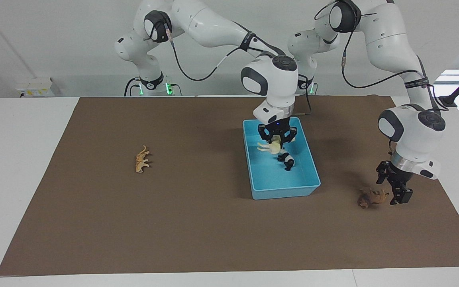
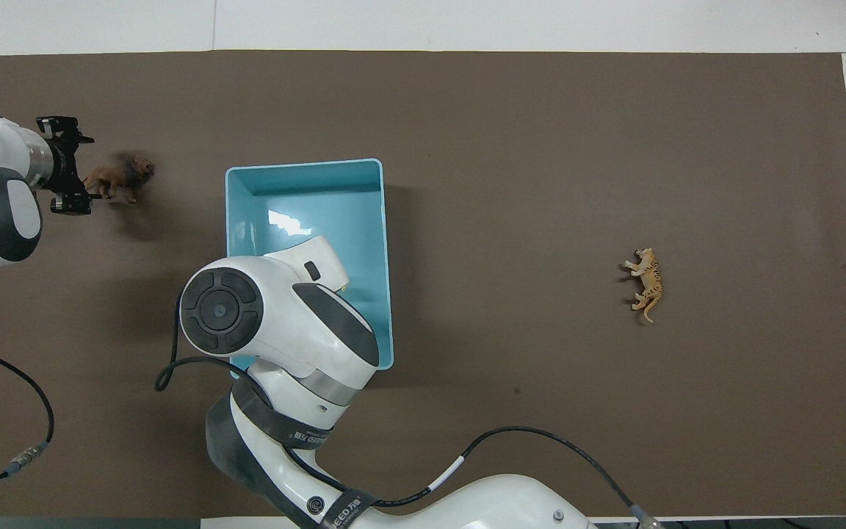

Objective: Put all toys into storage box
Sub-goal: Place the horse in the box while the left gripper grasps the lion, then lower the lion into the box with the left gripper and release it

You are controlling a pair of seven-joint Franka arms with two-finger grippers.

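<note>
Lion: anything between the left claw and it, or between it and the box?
Nothing visible. The left claw sits open right beside the lion, and only bare mat lies between the lion and the box.

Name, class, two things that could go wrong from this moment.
1. The right gripper has let go of the cream horse in the storage box, beside the panda; moving away, the gripper may catch the horse.
2. The left gripper sits open beside the lion, near its rear; closing there might nudge or tip it instead of gripping.
</note>
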